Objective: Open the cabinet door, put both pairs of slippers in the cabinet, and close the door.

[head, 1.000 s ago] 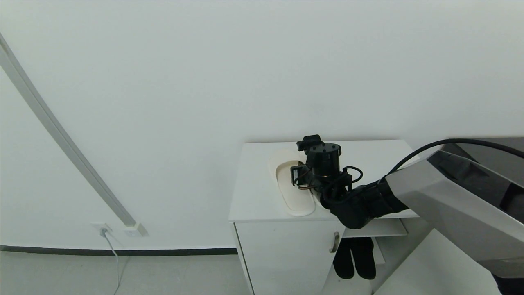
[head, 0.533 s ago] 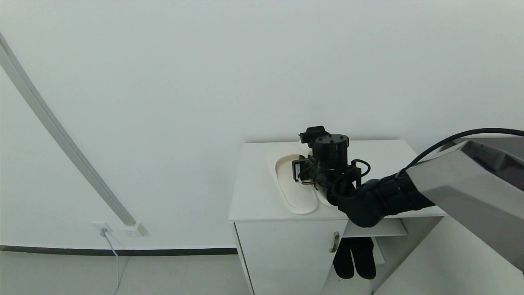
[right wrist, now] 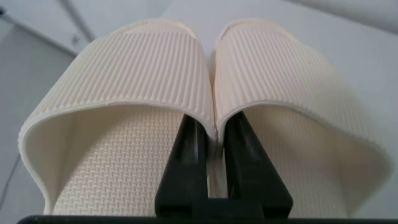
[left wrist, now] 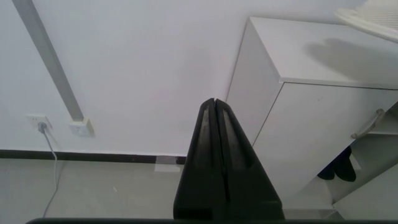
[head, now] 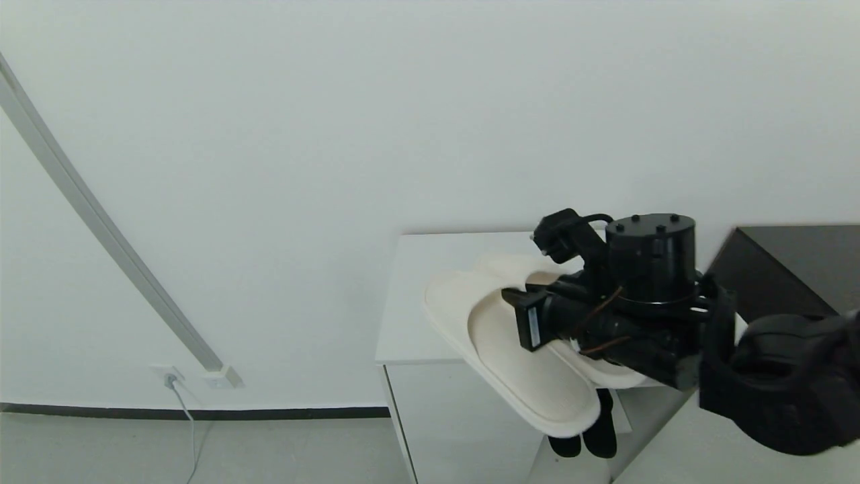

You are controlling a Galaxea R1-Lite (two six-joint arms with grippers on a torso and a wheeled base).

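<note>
Right tool [right wrist: 214,127] grips cream slippers [head: 531,383] above white cabinet [head: 416,323] — left tool [left wrist: 214,107] closed, wall [head: 336,134] behind.

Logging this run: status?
Right tool shut on cream slippers, held above cabinet top. Left tool shut, empty. Black slippers already inside cabinet. No obstruction seen.

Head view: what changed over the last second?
The right pincer, shut on the cream slippers, lifted the pair off the cabinet and drew it toward the robot. The pair now hangs tilted past the front edge. The cabinet and the black slippers on its lower shelf stayed put.
</note>
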